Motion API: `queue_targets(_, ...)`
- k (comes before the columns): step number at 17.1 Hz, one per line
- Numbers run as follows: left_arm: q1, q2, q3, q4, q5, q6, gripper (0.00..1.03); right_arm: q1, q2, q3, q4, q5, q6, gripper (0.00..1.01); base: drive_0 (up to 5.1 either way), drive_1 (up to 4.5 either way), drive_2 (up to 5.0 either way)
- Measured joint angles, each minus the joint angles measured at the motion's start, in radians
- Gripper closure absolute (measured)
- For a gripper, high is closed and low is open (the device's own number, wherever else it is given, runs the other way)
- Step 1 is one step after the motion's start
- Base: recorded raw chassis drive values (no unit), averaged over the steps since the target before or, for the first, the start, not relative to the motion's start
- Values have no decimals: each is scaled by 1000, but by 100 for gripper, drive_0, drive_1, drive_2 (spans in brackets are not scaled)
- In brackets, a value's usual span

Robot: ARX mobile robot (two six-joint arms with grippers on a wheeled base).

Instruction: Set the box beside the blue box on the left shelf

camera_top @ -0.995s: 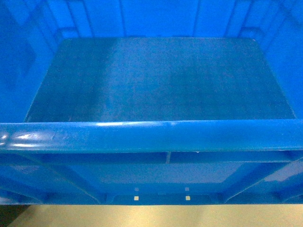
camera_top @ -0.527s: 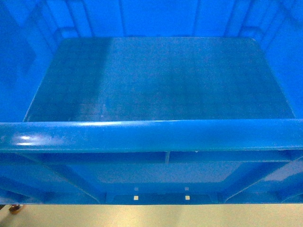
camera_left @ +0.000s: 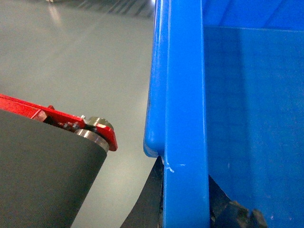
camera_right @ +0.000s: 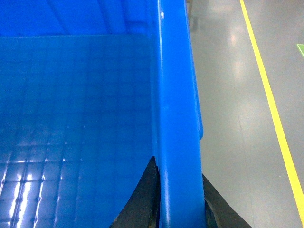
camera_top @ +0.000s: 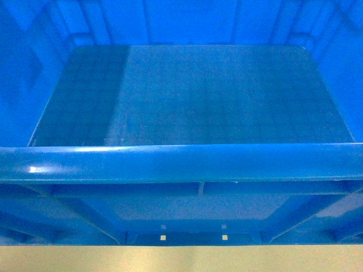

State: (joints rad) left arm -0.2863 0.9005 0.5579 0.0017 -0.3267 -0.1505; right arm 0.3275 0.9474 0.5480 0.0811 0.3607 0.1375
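- The box (camera_top: 187,102), a bright-blue plastic crate, fills nearly the whole head view; its near rim runs straight across the lower part of that view, with the ribbed outer wall and a centre vertical rib below it.
- The box's floor is smooth, faintly gridded, and holds nothing.
- Left fingers (camera_left: 185,209): they pinch the box's left side wall, one dark finger on the outside of the wall, the other on the inside; both show only at the bottom edge of the left wrist view.
- The rolled rim of that wall runs up and away from the left fingers, and the box's inner wall and floor lie on the inner finger's side.
- Beyond the outer left finger lies grey floor (camera_left: 85,71); also on that side is a dark rounded body with a red bracket (camera_left: 61,121) and a small metal fitting, well clear of the box wall.
- Right fingers (camera_right: 178,204): they pinch the box's right side wall in the same manner, one dark finger inside the box, one outside, the blue wall tight between them.
- On the inner finger's side the box floor shines with small bright reflections; on the outer finger's side is grey floor with a yellow line (camera_right: 270,104) running along it, well apart from the box.
- Under the box's near wall in the head view a pale band of floor shows.
- No shelf or roller rack is visible in any view, so the box's place relative to it cannot be told.
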Motion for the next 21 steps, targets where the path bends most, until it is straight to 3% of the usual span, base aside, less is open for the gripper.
queue_targets(14,-2,-3,0,-2,-1,0,95,0,0,0,-2,3,0,91,-148,-148,-148)
queue_targets(21,-2,-3,0,-2,0,0,95,0,0,0,0,3,0,91,0,419,-420)
